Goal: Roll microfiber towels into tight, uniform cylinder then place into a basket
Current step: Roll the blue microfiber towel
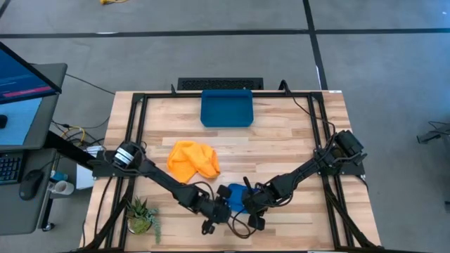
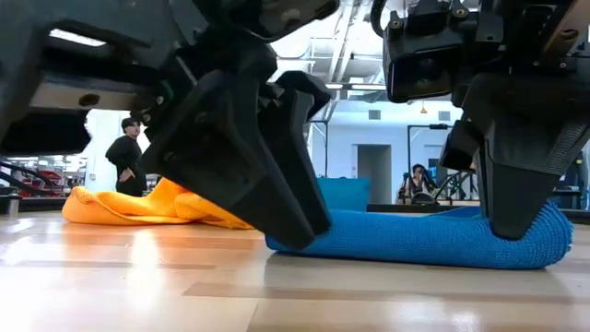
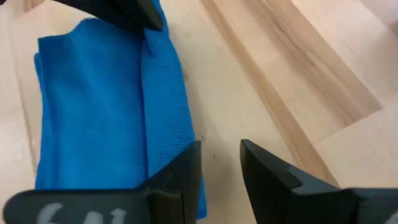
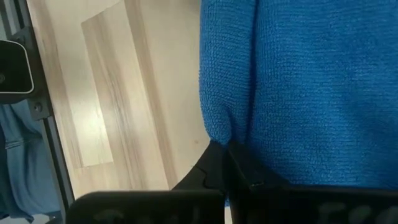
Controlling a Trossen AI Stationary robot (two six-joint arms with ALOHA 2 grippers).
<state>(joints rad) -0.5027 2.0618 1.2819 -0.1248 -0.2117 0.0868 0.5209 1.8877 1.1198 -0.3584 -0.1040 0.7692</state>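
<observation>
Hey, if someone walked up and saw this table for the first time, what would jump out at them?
Both arms meet at the near edge of the table over a folded blue towel: the right tool is shut on its edge, while the left tool stands open at its side. A crumpled yellow-orange towel lies mid-table, with the dark blue basket at the far edge.

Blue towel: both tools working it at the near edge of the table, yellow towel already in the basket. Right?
Not quite. The yellow towel is not in the basket; the high view shows it crumpled on the table, with the basket empty. The rest holds: left tool and right tool are both at the blue towel.
</observation>
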